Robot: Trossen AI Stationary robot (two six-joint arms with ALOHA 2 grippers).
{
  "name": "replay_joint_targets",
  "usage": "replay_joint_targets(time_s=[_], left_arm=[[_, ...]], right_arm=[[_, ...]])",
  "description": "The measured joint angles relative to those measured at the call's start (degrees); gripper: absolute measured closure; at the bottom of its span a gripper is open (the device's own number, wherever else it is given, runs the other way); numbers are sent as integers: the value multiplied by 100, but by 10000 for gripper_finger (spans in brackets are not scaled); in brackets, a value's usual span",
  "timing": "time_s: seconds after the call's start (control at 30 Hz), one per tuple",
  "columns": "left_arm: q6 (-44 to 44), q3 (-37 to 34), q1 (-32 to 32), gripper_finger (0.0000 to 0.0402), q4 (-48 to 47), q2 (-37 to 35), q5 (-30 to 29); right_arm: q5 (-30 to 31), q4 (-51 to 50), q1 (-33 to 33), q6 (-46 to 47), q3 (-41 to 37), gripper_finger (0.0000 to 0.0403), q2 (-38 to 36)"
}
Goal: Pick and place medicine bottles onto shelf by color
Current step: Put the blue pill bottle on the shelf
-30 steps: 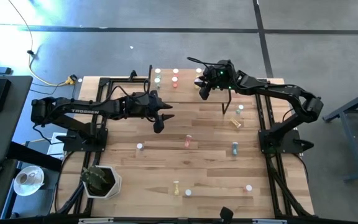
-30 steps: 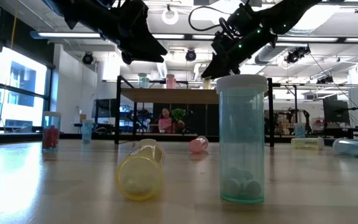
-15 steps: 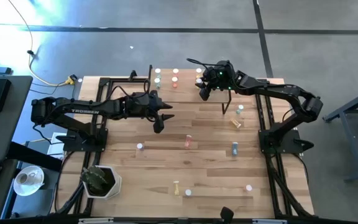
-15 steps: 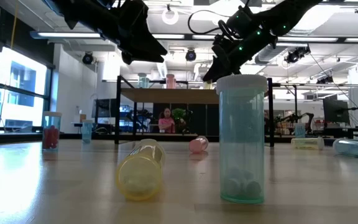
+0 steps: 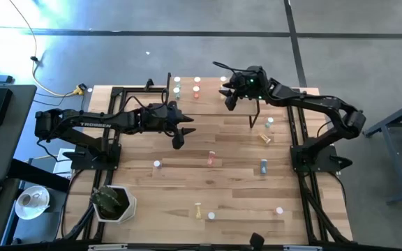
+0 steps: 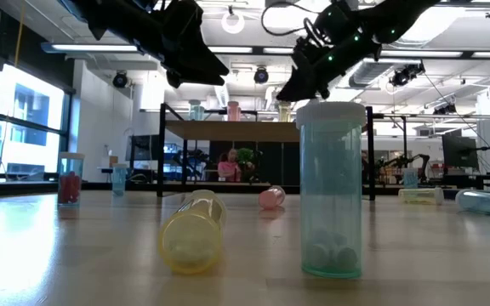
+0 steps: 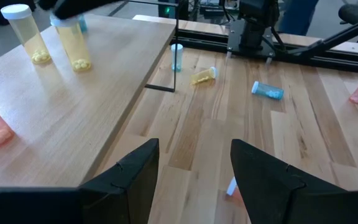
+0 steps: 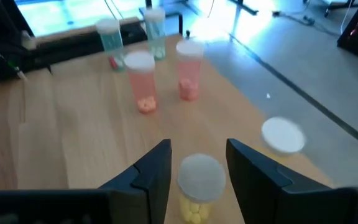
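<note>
Risk was my right gripper (image 8: 197, 171), fingers spread around the yellow bottle (image 8: 197, 186) on the shelf (image 8: 61, 149), toppling it on retreat.

Quick count for you: two arms, the left arm (image 5: 96, 124) and the right arm (image 5: 313, 101), and one shelf (image 5: 187, 85). That shelf holds seven bottles: two green ones (image 8: 111, 34), two pink ones (image 8: 140, 81), two yellow ones (image 8: 201, 186) and one blue one. Down on the table (image 5: 236, 181) you've got nine more: two yellow (image 5: 264, 138), two pink-red (image 5: 211, 157), and five blue or green (image 5: 263, 166) that I can't split by shade. Sixteen bottles all told.
</note>
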Motion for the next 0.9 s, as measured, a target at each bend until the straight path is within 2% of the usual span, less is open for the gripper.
replay_joint_targets(time_s=[0.17, 0.5, 0.73, 0.9], left_arm=[[16, 0, 0, 213, -2, 0, 0], [111, 0, 0, 213, -42, 1, 0], [61, 0, 0, 213, -42, 2, 0], [56, 0, 0, 213, -45, 2, 0]], right_arm=[[-3, -169, 1, 13, 4, 257, -386], [-22, -1243, 298, 122, 7, 257, -1252], [-15, -2274, 797, 281, 7, 257, -1641], [5, -2582, 1340, 586, -151, 257, -1833]])
